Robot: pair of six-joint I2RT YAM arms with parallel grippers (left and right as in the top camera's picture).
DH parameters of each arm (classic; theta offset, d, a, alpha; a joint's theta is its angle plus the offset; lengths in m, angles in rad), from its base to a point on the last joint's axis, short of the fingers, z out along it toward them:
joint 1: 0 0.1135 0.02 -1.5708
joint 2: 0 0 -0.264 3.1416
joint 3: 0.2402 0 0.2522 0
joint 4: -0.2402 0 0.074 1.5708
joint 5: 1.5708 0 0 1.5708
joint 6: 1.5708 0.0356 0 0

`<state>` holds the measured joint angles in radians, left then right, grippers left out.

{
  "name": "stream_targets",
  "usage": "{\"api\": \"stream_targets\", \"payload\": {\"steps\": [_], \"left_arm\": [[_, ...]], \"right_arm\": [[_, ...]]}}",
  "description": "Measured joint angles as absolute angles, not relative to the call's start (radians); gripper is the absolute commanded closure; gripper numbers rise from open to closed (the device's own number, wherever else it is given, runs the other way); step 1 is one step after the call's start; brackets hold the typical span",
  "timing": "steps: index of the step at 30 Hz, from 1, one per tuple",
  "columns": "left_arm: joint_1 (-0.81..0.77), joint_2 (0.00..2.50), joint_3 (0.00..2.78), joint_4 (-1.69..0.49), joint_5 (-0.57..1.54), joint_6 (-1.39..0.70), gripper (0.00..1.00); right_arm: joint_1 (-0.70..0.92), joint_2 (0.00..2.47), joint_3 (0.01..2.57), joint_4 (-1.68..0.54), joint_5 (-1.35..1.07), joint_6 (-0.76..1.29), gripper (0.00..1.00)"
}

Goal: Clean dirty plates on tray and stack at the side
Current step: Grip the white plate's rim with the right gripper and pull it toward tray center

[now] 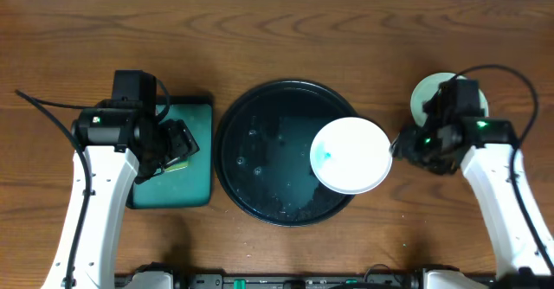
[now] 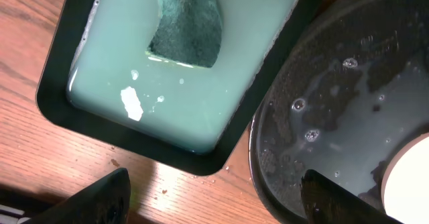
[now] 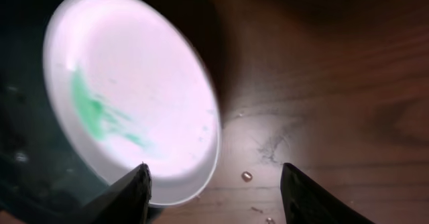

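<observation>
The black tray (image 1: 234, 142) sits mid-counter (image 1: 277, 12) and holds a thin wet film with a few bubbles. It also holds the white plate (image 1: 355, 163), which lies at the tray's right side with its right edge reaching out past the rim. A green smear (image 1: 325, 157) marks the plate's left part. Just left of the black tray, almost touching it, the teal tray (image 1: 195, 116) holds milky pale liquid and a dark green sponge (image 2: 188, 23) at its far end.

A mint plate (image 1: 424, 94) lies on the counter at far right, apart from the black tray and partly hidden by the right arm. Whether more plates lie beneath it cannot be told.

The left pincer (image 1: 182, 142) hangs over the teal tray, its jaws wide with nothing between them. The right pincer (image 1: 394, 144) is at the white plate's right edge, jaws apart. Bare wood lies open along the far side and near both trays.

The left wrist view shows the liquid, the sponge and a white fleck in the teal tray, which are hard to see from overhead. The right wrist view shows the white plate's rim just inside the left finger (image 3: 131, 194), unclamped, with droplets on the wood.
</observation>
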<state>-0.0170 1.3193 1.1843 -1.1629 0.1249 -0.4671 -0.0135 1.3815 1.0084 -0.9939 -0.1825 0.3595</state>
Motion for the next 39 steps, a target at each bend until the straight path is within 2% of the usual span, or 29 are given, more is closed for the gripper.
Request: {"api": "stream_targets", "payload": {"steps": [10,17,25,29,34,39], "left_arm": [[-0.017,1.319,1.184,-1.163,0.125,-0.467,0.19],[-0.017,1.319,1.184,-1.163,0.125,-0.467,0.19],[-0.017,1.319,1.184,-1.163,0.125,-0.467,0.19],[-0.017,1.319,1.184,-1.163,0.125,-0.467,0.19],[-0.017,1.319,1.184,-1.163,0.125,-0.467,0.19],[-0.017,1.319,1.184,-1.163,0.125,-0.467,0.19]], "right_arm": [[-0.014,1.398,0.764,-0.63,-0.207,0.391,0.38],[-0.014,1.399,0.659,-0.44,-0.21,0.417,0.42],[-0.013,1.399,0.584,-0.292,-0.212,0.468,0.53],[-0.013,1.399,0.583,-0.254,-0.213,0.479,0.56],[-0.013,1.399,0.583,-0.204,-0.236,0.488,0.69],[-0.013,1.399,0.583,-0.177,-0.265,0.494,0.74]]}}
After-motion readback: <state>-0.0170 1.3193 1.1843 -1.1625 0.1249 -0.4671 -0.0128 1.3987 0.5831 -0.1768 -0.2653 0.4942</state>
